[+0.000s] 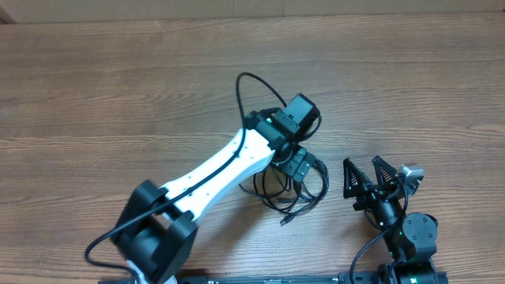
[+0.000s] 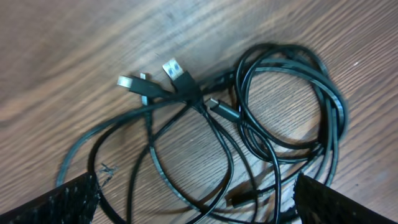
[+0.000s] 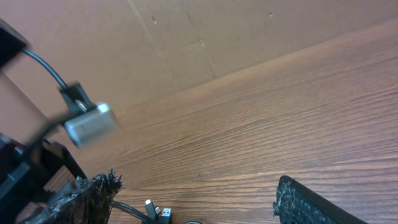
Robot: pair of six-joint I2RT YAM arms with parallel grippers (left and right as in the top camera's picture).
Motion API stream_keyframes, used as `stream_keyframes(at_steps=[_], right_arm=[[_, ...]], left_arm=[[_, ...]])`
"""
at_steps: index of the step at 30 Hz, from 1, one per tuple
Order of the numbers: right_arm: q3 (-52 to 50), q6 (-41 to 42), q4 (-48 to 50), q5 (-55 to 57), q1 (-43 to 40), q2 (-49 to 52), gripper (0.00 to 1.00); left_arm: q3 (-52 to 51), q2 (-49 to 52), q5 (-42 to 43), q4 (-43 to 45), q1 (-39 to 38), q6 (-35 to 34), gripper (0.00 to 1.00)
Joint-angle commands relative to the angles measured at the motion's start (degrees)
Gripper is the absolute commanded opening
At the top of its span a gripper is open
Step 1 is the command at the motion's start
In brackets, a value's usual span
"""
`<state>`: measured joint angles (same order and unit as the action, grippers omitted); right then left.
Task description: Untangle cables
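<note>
Looking down from overhead first, I see the left gripper (image 1: 297, 167) hanging right over the cables (image 1: 308, 193). They lie in a loose black heap on the table (image 1: 118, 95), near its front edge and between the two arms. The right gripper (image 1: 368, 181) sits beside the heap but apart from it, fingers spread in a V with nothing between them.

From the left wrist, the left gripper (image 2: 199, 205) has its jaws wide, one rough pad in each lower corner. The cables (image 2: 286, 112) lie under the gap, not pinched. They are thin, round, glossy cords: a tight coil of several turns on the right and slacker loops on the left. The plugs (image 2: 177, 71), with bright metal shells, cluster at the top where strands cross. My worry is that closing here would catch several strands at once, and lifting would then drag the whole heap or cinch that crossing tighter. The smooth jackets might also slide out of the pads.

From the right wrist, the right gripper (image 3: 202, 202) is spread wide and empty, its coarse black pads framing grained wood with a matte brown wall (image 3: 249, 31) behind. Two plugs (image 3: 155, 213) peek in at the bottom edge. The left arm's wrist camera shows blurred at the left. I judge that swinging this arm toward the heap could foul the left arm, which is close by.
</note>
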<state>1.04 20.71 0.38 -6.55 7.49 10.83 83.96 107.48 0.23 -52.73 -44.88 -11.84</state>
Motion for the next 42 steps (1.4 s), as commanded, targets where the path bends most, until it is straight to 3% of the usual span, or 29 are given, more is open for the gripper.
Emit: stream_keyframes(at_steps=[1,7,21,34,42], right_arm=[[-0.57,0.33,0.20,1.03,-0.15,-0.46,0.82],[-0.57,0.33,0.13,1.20,-0.15,-0.46,0.83],[-0.57,0.31,0.13,1.20,-0.15,-0.46,0.83],[-0.57,0.31,-0.11,1.42,-0.15,-0.46,0.83],[-0.57,0.31,-0.11,1.42,-0.15,-0.46,0.83]], left_arm=[[0.98,2.54,0.48,0.74,-1.36,0.00,1.00],[0.98,4.28,-0.87,3.43,-2.56,4.59,0.99],[0.94,4.63,-4.85,10.45,-2.73,5.44,0.69],[0.92,8.33,-4.68,14.10,-2.82,5.51,0.70],[0.92,11.32,-4.68,15.08,-2.84,10.47,0.57]])
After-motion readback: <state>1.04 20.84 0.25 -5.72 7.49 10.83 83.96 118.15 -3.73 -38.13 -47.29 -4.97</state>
